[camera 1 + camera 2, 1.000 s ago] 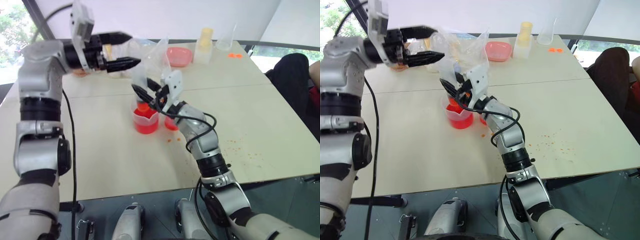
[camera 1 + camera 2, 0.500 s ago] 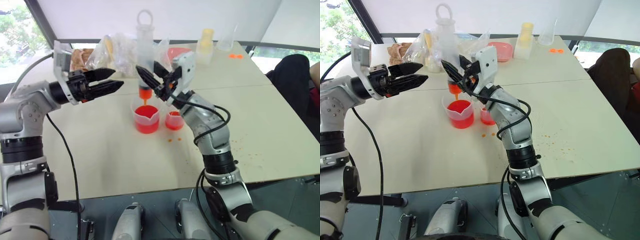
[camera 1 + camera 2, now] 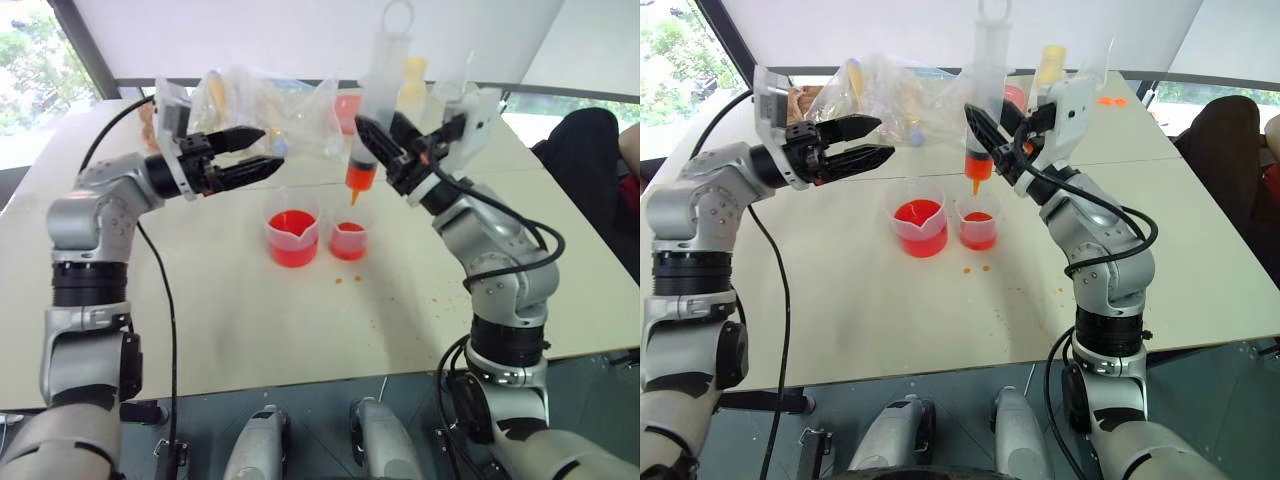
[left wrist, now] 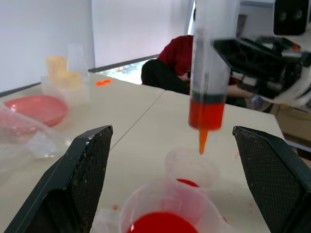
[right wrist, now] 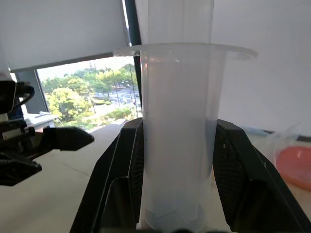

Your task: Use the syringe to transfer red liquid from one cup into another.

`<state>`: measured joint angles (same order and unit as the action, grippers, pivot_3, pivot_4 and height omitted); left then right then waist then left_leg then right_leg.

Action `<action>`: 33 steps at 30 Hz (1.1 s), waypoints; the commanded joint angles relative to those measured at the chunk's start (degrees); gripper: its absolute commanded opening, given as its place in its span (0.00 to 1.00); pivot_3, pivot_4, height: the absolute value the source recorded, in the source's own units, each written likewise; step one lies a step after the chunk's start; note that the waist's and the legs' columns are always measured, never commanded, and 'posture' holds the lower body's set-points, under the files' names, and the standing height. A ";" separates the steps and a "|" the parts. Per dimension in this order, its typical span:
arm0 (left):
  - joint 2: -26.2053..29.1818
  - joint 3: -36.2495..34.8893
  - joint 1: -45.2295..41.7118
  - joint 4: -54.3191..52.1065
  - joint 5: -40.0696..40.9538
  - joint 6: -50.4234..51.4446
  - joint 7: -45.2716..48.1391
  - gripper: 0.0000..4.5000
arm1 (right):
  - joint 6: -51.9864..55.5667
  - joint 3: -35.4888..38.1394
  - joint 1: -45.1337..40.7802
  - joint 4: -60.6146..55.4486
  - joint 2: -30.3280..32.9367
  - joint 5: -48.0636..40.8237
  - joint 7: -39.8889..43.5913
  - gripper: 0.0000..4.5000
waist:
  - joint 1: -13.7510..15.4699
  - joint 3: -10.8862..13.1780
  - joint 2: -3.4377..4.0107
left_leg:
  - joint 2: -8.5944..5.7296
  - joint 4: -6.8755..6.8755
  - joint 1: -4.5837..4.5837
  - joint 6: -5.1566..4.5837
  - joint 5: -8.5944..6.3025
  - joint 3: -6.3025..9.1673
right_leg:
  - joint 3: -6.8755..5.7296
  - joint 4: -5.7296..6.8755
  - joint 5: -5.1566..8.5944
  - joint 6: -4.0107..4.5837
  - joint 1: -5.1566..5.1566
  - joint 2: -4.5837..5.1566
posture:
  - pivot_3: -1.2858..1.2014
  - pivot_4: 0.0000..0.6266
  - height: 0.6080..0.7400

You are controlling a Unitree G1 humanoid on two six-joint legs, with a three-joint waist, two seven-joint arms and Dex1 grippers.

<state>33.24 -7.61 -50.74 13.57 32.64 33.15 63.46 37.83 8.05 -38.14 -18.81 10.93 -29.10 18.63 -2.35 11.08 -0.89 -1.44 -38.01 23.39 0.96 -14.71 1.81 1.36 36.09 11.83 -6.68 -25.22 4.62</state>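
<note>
From the head cameras: the right gripper (image 3: 388, 152) has its jaws clamped on the barrel of the syringe (image 3: 371, 95). The syringe stands upright, ring plunger at the top, orange nozzle pointing down. Its tip hangs directly above the small cup (image 3: 348, 240), clear of the rim. The large cup (image 3: 292, 236), holding more red liquid (image 3: 292, 222), sits just beside the small one on the worktop (image 3: 240, 320). The left gripper (image 3: 258, 152) hovers to the left of the syringe, jaws wide apart and holding nothing; it is the arm free to reach the plunger.

From the left wrist camera: the syringe's tip points down at the small cup, with a band of red liquid at the barrel's lower end; both open fingers (image 4: 82, 179) frame it.

From the right wrist camera: the two fingers (image 5: 127, 179) press the barrel from either side.
</note>
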 commanded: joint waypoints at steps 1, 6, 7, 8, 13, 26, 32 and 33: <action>-1.80 0.08 -4.94 3.38 -1.65 -4.87 -0.72 0.92 | -1.87 -0.05 0.19 -1.87 -0.03 -0.07 -0.93 0.33 | -0.11 0.00 0.00 | 0.00 0.00 0.00 0.00 0.00 0.00 | 0.00 0.00 0.00 0.00 -0.01 -0.01 | 0.52 0.24 1.00; -8.54 2.35 -15.94 14.86 -6.15 -15.97 -0.04 0.92 | -7.11 -2.80 2.79 1.50 0.32 4.04 -0.21 0.33 | 0.54 -0.01 -0.02 | -0.03 -0.02 0.01 0.00 0.00 0.02 | -0.02 -0.04 0.00 -0.01 0.05 -0.01 | 0.52 0.24 1.00; -10.62 2.75 -19.67 19.12 -8.02 -20.45 -1.27 0.92 | -8.34 -3.70 3.38 2.06 0.70 5.19 0.20 0.33 | 0.93 0.00 -0.03 | -0.05 -0.04 0.01 0.00 0.00 0.01 | -0.03 -0.06 -0.01 -0.01 0.07 0.01 | 0.52 0.24 1.00; -11.95 2.91 -22.17 22.33 -9.38 -23.73 -2.05 0.92 | -9.21 -4.29 3.74 2.40 0.96 5.94 0.51 0.33 | 1.32 0.01 -0.05 | -0.06 -0.08 0.02 0.00 0.00 0.01 | -0.03 -0.09 -0.01 -0.01 0.09 0.01 | 0.52 0.24 1.00; -16.10 2.69 -29.55 33.81 -11.82 -31.71 -1.21 0.92 | -11.73 -5.19 3.85 3.87 0.68 7.36 0.49 0.33 | 1.16 0.01 -0.04 | -0.07 -0.08 0.04 -0.07 -0.04 -0.06 | -0.01 -0.18 0.00 -0.03 0.10 0.03 | 0.52 0.24 1.00; -17.63 2.57 -33.69 44.79 -16.47 -40.62 -1.14 0.92 | -13.42 -6.07 5.01 2.98 0.57 9.12 0.07 0.33 | 1.42 0.02 -0.05 | -0.03 -0.06 0.05 -0.08 -0.04 -0.02 | -0.02 -0.15 0.00 -0.04 0.07 -0.03 | 0.52 0.24 1.00; -18.27 3.46 -35.22 48.19 -19.10 -43.81 -2.82 0.92 | -14.29 -7.33 5.41 2.91 0.72 10.11 0.81 0.33 | 1.36 0.02 -0.05 | -0.04 -0.06 0.05 -0.08 -0.04 -0.02 | -0.02 -0.15 0.00 -0.04 0.07 -0.04 | 0.52 0.24 1.00; -18.32 3.72 -35.49 48.73 -19.73 -44.38 -3.02 0.92 | -14.35 -7.42 5.43 2.90 0.71 10.20 0.86 0.33 | 1.35 0.02 -0.05 | -0.04 -0.06 0.04 -0.08 -0.04 -0.02 | -0.02 -0.15 0.00 -0.04 0.07 -0.04 | 0.52 0.24 1.00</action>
<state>14.96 -4.06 -84.17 62.18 14.10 -9.81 61.03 25.81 0.68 -31.93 -13.18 11.61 -18.74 18.79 -1.00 11.09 -0.94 -1.48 -38.07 23.44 0.88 -14.75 1.79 1.34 35.94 11.83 -6.72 -25.15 4.58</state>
